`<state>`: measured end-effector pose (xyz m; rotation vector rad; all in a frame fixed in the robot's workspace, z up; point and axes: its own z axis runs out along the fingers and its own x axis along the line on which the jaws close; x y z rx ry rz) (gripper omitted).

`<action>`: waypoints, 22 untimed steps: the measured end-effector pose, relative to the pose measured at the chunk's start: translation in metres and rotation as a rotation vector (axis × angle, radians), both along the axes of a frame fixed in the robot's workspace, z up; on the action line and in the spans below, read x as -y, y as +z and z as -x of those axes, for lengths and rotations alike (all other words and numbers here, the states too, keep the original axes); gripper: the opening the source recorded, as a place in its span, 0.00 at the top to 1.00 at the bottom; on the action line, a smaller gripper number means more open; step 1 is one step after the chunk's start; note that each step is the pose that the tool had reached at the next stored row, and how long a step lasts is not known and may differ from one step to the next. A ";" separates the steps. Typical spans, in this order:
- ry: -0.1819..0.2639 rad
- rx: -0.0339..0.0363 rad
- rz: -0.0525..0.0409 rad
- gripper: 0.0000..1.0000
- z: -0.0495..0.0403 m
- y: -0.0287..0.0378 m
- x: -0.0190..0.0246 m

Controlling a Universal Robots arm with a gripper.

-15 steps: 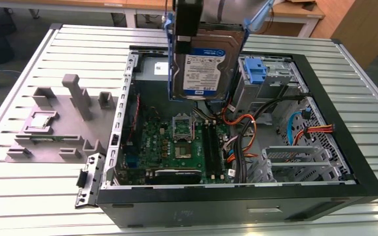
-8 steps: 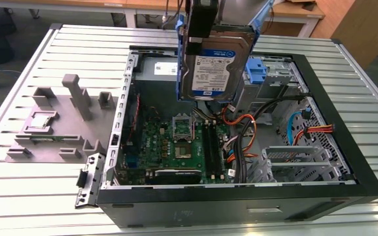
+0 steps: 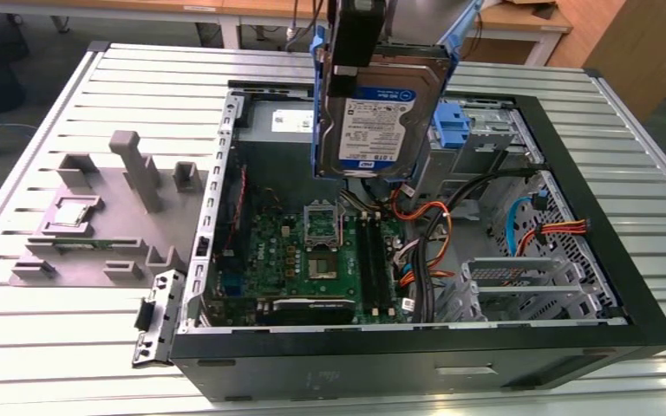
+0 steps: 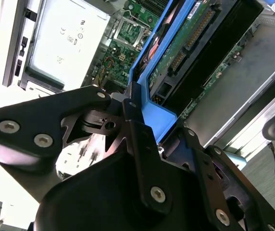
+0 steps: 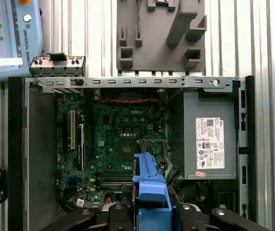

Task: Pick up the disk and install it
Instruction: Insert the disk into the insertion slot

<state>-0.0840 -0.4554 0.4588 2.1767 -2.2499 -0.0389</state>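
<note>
Exterior view has the disk hanging on edge, label toward the camera, above the open case that lies on the slatted tabletop. It is over the motherboard and touches nothing below. The claw holds it from the top, clamped onto the blue bracket framing it. In the second wrist view a black finger presses against that bracket's end. I'd judge the disk dense and rigid, so it won't sag, but heavy enough to swing or creep in smooth plastic. Its bare circuit board looks easily damaged by a knock. The bracket's edges seem the right hold, not the label or board.
</note>
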 end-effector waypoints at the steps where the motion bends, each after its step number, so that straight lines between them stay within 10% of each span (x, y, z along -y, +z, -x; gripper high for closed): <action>1: 0.000 0.0000 0.0000 0.63 0.0000 0.0000 0.0003; 22: 0.000 0.0000 0.0009 0.63 0.0000 0.0121 0.0064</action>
